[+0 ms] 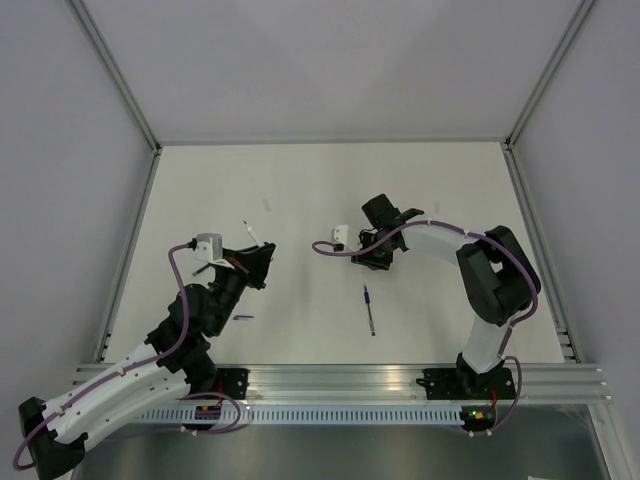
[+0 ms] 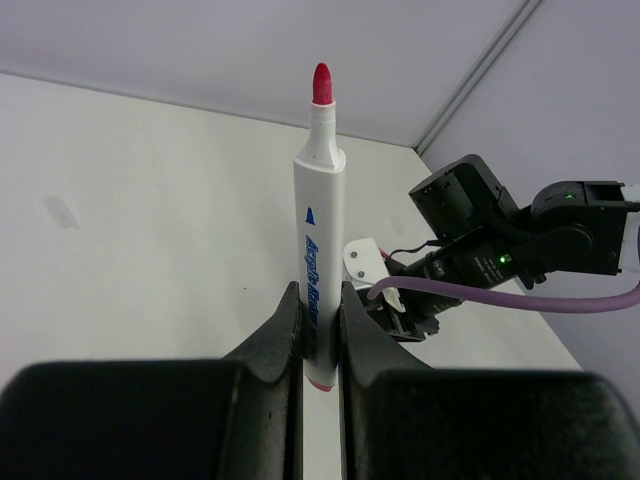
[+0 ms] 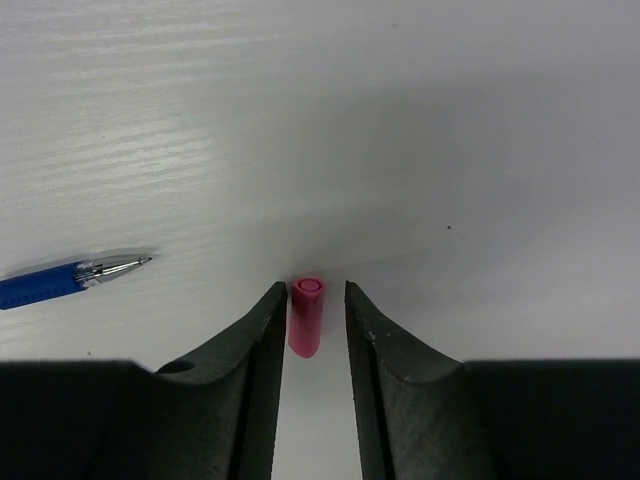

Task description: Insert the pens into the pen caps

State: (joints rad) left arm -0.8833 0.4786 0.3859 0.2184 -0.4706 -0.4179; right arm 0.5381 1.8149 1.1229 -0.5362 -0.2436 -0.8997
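Observation:
My left gripper [image 2: 320, 325] is shut on a white pen [image 2: 320, 230] with a red tip, held upright with the tip uppermost. From above, this pen [image 1: 250, 232] sticks out past the left gripper [image 1: 256, 264]. A short pink pen cap [image 3: 306, 317] lies on the table between the fingers of my right gripper [image 3: 311, 300]. The left finger touches the cap and a narrow gap shows on the right side. From above, the right gripper [image 1: 371, 256] is low at the table's middle. A blue pen [image 1: 369, 310] lies near it, its tip end [image 3: 70, 278] visible at the left.
A small blue cap [image 1: 243, 317] lies by the left arm. The right arm [image 2: 500, 245] hangs in front of the left wrist camera. White enclosure walls with metal frame posts [image 1: 120, 80] surround the white table [image 1: 450, 190].

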